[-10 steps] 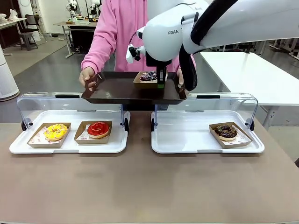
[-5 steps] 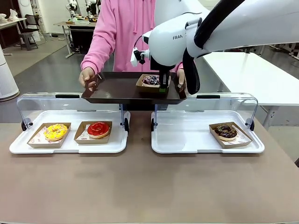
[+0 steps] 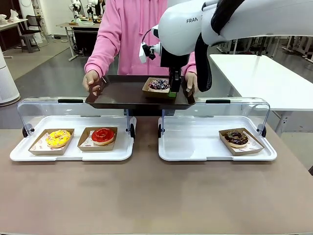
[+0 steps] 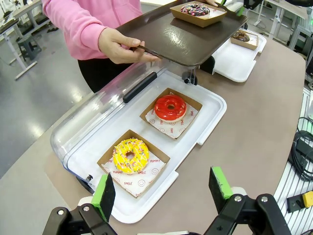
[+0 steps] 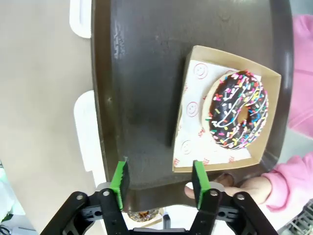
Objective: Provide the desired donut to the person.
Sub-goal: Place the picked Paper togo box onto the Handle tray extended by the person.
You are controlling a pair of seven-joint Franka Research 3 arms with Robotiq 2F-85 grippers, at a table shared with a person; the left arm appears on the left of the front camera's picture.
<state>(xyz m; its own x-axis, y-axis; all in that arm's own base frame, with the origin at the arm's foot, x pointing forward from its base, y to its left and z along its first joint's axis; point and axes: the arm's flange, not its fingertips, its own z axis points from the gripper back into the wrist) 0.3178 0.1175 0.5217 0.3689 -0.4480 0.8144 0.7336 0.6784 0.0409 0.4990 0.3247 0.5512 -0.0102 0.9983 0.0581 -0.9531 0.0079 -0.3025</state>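
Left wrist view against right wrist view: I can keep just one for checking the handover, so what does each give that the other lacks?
Left wrist view: the open left gripper facing a white display tray holding a yellow donut and a red donut. Right wrist view: the open right gripper looking straight down, and the smiley-printed paper lining the cardboard box. Both: the brown tray, a hand of the person holding it, and the sprinkled chocolate donut in that box.
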